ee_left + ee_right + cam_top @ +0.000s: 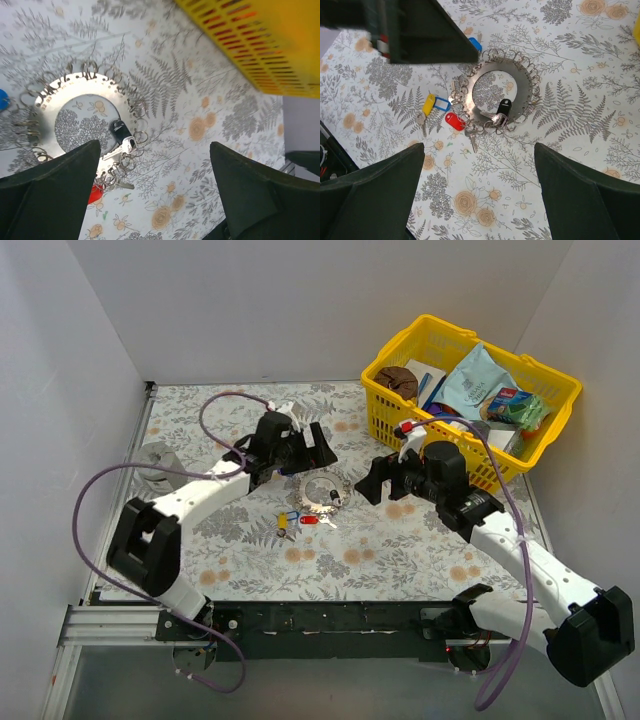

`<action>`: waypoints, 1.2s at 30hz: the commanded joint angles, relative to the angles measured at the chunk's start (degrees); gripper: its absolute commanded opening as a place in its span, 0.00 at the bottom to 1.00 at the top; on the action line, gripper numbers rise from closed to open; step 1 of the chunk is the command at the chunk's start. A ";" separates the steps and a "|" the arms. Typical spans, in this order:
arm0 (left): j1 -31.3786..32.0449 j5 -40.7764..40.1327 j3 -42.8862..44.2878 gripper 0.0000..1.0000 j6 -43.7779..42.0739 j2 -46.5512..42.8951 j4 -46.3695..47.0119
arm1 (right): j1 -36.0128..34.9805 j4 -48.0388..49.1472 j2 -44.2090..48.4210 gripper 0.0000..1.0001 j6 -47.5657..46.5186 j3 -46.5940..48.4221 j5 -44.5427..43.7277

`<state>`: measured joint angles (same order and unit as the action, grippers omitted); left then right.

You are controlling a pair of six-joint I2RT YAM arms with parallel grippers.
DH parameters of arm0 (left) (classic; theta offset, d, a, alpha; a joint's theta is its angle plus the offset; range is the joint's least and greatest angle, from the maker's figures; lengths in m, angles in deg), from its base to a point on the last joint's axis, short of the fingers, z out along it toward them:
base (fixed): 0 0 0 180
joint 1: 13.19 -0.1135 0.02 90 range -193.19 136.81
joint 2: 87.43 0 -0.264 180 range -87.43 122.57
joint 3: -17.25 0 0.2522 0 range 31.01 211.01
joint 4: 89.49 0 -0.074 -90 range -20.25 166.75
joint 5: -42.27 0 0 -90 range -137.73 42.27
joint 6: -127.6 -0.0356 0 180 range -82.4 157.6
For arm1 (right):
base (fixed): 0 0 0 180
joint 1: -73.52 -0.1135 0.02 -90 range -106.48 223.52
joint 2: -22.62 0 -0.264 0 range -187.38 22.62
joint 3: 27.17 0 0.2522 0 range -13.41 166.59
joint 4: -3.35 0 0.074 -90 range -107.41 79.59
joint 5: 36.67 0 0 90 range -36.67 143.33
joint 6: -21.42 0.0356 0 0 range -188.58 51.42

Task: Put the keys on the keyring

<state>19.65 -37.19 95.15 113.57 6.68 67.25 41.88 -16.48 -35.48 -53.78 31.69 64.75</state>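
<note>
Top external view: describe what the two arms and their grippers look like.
The left arm and right arm have white links joined by chunky black joint housings. A purple cable loops loosely along each. The left gripper and right gripper have broad, dark, wedge-shaped fingers. A small red part sits near the right arm's wrist.

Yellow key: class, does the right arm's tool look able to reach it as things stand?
Probably yes: the yellow key lies uncovered beside the keyring, and the open right tool hangs above, nothing between.
</note>
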 commanded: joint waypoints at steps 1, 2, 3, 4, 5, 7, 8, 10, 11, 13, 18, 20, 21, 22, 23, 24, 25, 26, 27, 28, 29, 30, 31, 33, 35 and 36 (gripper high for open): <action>-2.42 -7.38 -3.22 0.92 -2.31 -11.47 -6.13 | -0.79 2.99 -2.44 0.98 -0.13 -0.54 2.55; -4.69 -7.21 -4.28 0.92 -2.14 -12.18 -7.71 | -0.88 3.08 -4.02 0.98 -0.22 -0.63 2.47; -6.11 -5.55 -6.46 0.92 -1.87 -12.89 -10.77 | -1.14 3.08 -4.99 0.98 -0.48 -0.37 2.64; -7.77 -4.32 -8.40 0.92 -1.44 -13.68 -11.76 | -1.84 3.16 -6.13 0.98 -0.66 -0.02 2.56; -11.27 -2.57 -10.16 0.92 -1.17 -15.43 -12.38 | -2.28 2.64 -9.10 0.98 -1.18 0.51 2.90; -14.72 2.25 -16.20 0.91 -0.56 -17.63 -12.83 | -4.82 0.98 -12.89 0.98 -2.58 4.18 1.77; -17.52 3.59 -17.89 0.91 -0.21 -19.99 -12.65 | -5.88 -0.60 -17.09 0.98 -3.03 5.86 1.07; -19.30 6.66 -21.93 0.91 0.24 -21.68 -11.77 | -8.69 -1.58 -21.41 0.98 -4.34 10.33 -1.30; -20.00 7.38 -22.82 0.91 1.02 -22.47 -11.34 | -9.49 -2.45 -25.61 0.97 -4.70 11.92 -2.01; -20.36 8.96 -24.05 0.91 1.55 -23.53 -11.16 | -11.59 -3.60 -29.68 0.94 -5.58 15.43 -4.56; -20.53 10.11 -24.33 0.91 1.47 -23.79 -11.07 | -13.36 -5.54 -40.84 0.83 -7.34 24.67 -7.81; -20.62 10.46 -24.24 0.91 1.29 -23.70 -11.16 | -13.28 -6.06 -44.96 0.78 -7.25 27.30 -7.38; -20.62 10.89 -24.24 0.91 1.21 -23.53 -11.24 | -13.36 -5.89 -46.12 0.73 -7.16 27.84 -7.03; -20.62 11.07 -24.15 0.91 1.29 -23.35 -11.25 | -13.36 -5.97 -47.26 0.70 -7.16 28.54 -6.33; -20.62 11.60 -24.32 0.91 1.29 -23.35 -11.16 | -13.54 -5.80 -49.10 0.67 -7.07 28.99 -5.71; -20.62 11.78 -24.50 0.91 1.21 -23.35 -10.90 | -13.54 -5.71 -49.99 0.60 -6.90 29.43 -4.58; -20.62 11.78 -24.50 0.91 1.20 -23.27 -10.81 | -13.71 -5.54 -50.69 0.57 -6.81 29.43 -4.13; -20.62 11.78 -24.59 0.91 1.20 -23.18 -10.54 | -13.89 -5.01 -51.66 0.54 -6.72 29.34 -3.86; -20.62 12.04 -24.76 0.91 1.20 -23.09 -10.37 | -13.98 -4.75 -52.10 0.51 -6.64 28.99 -3.69; -20.62 12.30 -24.76 0.91 1.20 -23.00 -10.28 | -14.33 -4.57 -52.46 0.49 -6.72 28.73 -3.69; -20.62 12.39 -24.76 0.91 1.29 -22.74 -10.19 | -14.42 -4.57 -53.07 0.48 -6.72 28.55 -3.95; -20.62 12.83 -24.94 0.90 1.29 -22.74 -10.19 | -14.59 -4.66 -53.34 0.46 -6.64 28.38 -4.21; -20.62 12.83 -25.03 0.90 1.21 -22.65 -10.19 | -14.77 -4.74 -53.51 0.46 -6.55 27.59 -4.30; -20.62 12.75 -25.20 0.90 1.12 -22.82 -9.93 | -15.03 -4.57 -53.43 0.44 -6.55 26.36 -4.48; -20.62 12.48 -25.38 0.90 0.85 -23.00 -9.93 | -15.12 -3.96 -52.38 0.44 -6.28 23.46 -4.48; -20.62 12.39 -25.47 0.90 0.94 -23.09 -10.01 | -15.03 -3.61 -51.85 0.44 -6.11 22.15 -3.78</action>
<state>-0.72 -25.67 70.02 114.79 -15.51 56.37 27.33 -19.67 -88.81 -60.01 58.07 59.92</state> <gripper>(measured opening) 0.905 0.444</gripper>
